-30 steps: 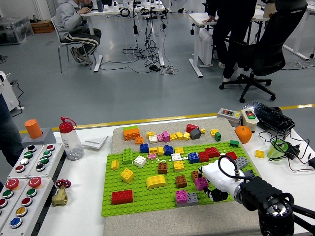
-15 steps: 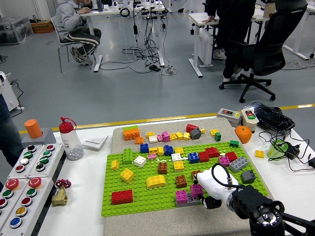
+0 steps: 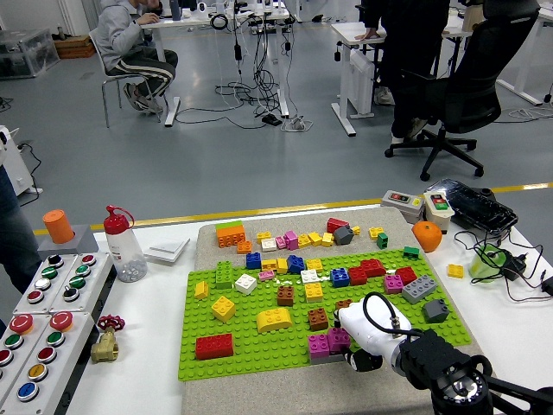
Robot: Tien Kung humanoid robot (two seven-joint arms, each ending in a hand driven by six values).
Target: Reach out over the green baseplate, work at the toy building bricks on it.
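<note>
Green baseplate [image 3: 259, 341] flat on a beige mat [image 3: 285, 226] in the middle of the white table [image 3: 151, 354], studded with many toy bricks: red brick [image 3: 213, 346] near the front left corner, yellow arched brick [image 3: 274, 319] mid-front, brown brick [image 3: 318, 319] just right of that, magenta brick [image 3: 320, 346] at the front edge, grey bricks [image 3: 422, 290] toward the right side. More loose bricks heaped on the mat beyond the plate's far edge.

Right hand [image 3: 363, 333] low over the plate's front right part, white shell right beside the magenta brick and seemingly touching a small magenta piece next to it. Fingers mostly hidden under the palm; cannot tell whether curled around a brick or merely resting against one. Left hand nowhere visible.

Likely trouble from here: a sideways shove instead of a clean pinch, popping the magenta brick off its studs or tipping it over the near edge onto the mat. Wrist and forearm so low that any sweep could rake the brown brick or the grey ones. Hard upward pull on a well-seated brick could lift or skid the whole plate, since nothing visibly pins it down. Black cable looped over the hand another possible snag on neighbouring bricks
</note>
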